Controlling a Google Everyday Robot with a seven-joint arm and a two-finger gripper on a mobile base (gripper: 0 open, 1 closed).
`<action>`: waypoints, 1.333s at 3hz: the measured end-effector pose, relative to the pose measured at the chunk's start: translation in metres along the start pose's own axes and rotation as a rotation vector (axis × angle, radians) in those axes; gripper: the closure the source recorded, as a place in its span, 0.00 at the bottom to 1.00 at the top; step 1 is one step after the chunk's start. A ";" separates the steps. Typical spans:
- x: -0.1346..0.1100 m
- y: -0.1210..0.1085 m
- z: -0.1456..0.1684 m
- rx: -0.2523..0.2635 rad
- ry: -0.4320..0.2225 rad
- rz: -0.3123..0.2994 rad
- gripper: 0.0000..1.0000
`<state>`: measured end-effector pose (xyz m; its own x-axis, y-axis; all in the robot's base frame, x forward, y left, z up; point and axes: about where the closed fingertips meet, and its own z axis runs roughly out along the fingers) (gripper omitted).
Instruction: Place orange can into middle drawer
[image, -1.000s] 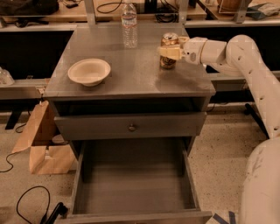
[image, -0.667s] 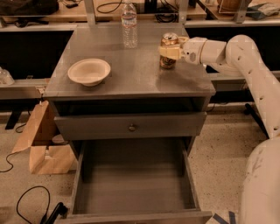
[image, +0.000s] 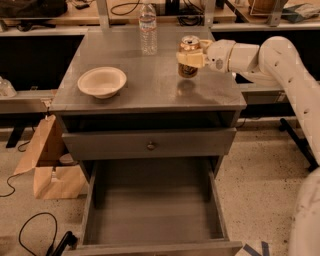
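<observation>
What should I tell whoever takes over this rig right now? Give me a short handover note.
Gripper: shut on the orange can, over the back right of the cabinet top, with the arm reaching in from the right.
Orange can: upright in the gripper. It is lifted off the top.
Middle drawer: pulled open, low at the cabinet's front.
Done: can grasped, drawer open.
Left: carry the can forward and down into the middle drawer, then release.
Nearby: water bottle and bowl on the top; knob drawer closed.
</observation>
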<state>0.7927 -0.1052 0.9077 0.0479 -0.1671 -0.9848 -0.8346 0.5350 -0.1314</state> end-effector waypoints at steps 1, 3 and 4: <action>-0.054 0.042 -0.029 -0.007 -0.068 -0.080 1.00; -0.106 0.150 -0.098 0.025 -0.164 -0.142 1.00; -0.034 0.194 -0.128 -0.001 -0.081 -0.056 1.00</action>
<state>0.5588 -0.1020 0.9307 0.1384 -0.1289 -0.9820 -0.8298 0.5261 -0.1860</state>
